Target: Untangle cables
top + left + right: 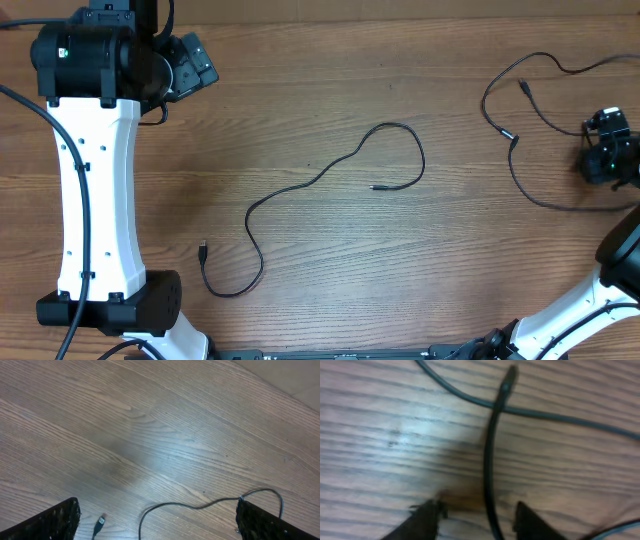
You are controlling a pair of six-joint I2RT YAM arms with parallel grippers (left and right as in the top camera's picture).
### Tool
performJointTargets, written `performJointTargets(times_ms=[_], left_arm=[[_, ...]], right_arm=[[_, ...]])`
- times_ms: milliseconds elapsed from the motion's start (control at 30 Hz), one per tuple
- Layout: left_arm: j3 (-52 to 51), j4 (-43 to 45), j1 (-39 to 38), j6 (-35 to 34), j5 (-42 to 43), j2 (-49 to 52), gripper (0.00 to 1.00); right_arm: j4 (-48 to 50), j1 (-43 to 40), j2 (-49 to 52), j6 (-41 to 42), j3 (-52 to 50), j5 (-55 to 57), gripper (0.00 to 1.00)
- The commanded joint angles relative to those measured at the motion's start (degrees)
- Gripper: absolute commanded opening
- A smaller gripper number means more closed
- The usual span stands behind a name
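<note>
One thin black cable (pixel 330 175) snakes across the middle of the table, with a small plug (pixel 203 250) at its lower left end. In the left wrist view this cable (pixel 200 506) and its plug (pixel 100 524) lie between the wide-open fingers of my left gripper (pixel 157 527), which hangs at the far left (pixel 195 62). A second cable (pixel 515 140) loops at the far right beside my right gripper (pixel 607 150). In the right wrist view a strand (pixel 489 475) runs between the two fingertips of the right gripper (pixel 480 520), which stand apart from it. Another strand (pixel 560 416) crosses it.
The white left arm (pixel 95 170) stretches along the left side of the wooden table (pixel 400 280). The right arm's white link (pixel 580 305) comes in from the lower right corner. A pale strip (pixel 295 377) shows past the table's edge in the left wrist view.
</note>
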Motion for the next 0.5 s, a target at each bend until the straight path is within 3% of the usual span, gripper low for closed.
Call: performJointTargets(times_ms=[0,67,100,467], left_arm=[[0.79,-0.04,0.04,-0.92,0.28,0.39,1.00],[0.79,-0.04,0.04,-0.92,0.28,0.39,1.00],[0.79,-0.04,0.04,-0.92,0.28,0.39,1.00],[0.79,-0.04,0.04,-0.92,0.28,0.39,1.00]], right_arm=[[0.87,-0.55,0.83,-0.04,0.26,0.52,0.32],[1.31,-0.66,0.83,-0.04,0.26,0.52,0.07],[1.51,-0.68,0.83,-0.02,0.24,0.52,0.04],[7.48,0.24,0.81,2.34,2.23,0.48,0.04]])
